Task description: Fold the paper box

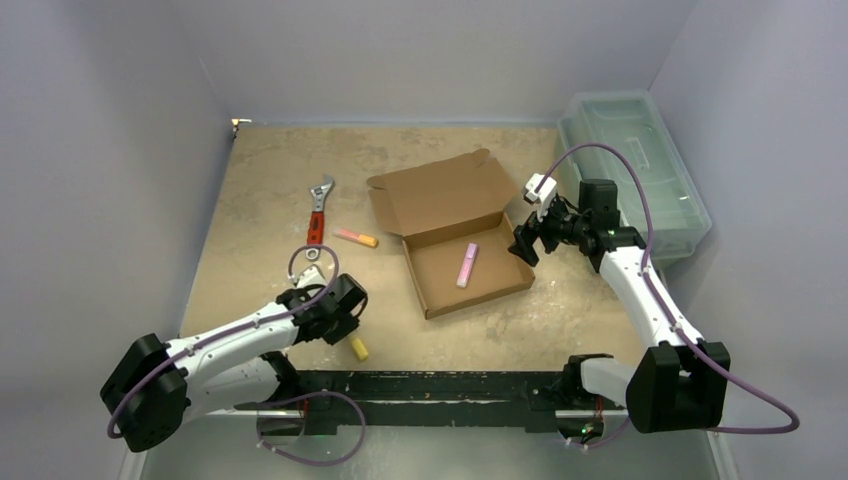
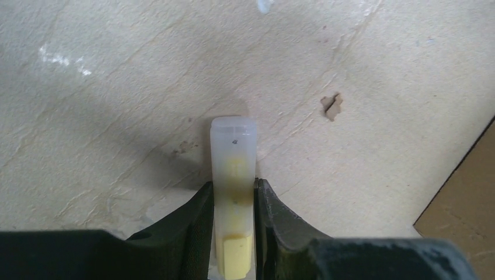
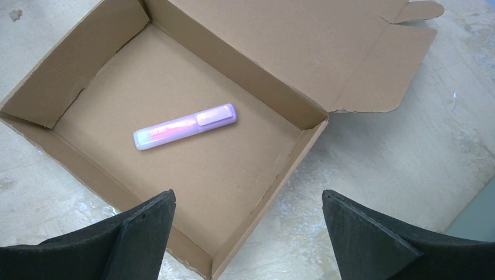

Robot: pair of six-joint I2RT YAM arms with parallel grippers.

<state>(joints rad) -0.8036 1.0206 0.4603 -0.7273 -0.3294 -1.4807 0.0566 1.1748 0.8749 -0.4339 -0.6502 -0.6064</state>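
Observation:
The paper box (image 1: 455, 235) lies open in the middle of the table, its lid flap (image 3: 303, 41) folded back flat. A pink highlighter (image 3: 185, 126) rests on the floor of its tray. My right gripper (image 3: 248, 210) hovers open over the box's right-hand corner, touching nothing. Near the front left, my left gripper (image 2: 233, 186) has both fingers pressed against the sides of a yellow highlighter (image 2: 233, 175) lying on the table. In the top view that left gripper (image 1: 347, 328) is low over the yellow highlighter (image 1: 358, 349).
A red-handled wrench (image 1: 318, 212) and an orange highlighter (image 1: 356, 238) lie left of the box. A translucent pale-green bin (image 1: 640, 165) stands at the back right against the wall. Grey walls enclose the table on three sides.

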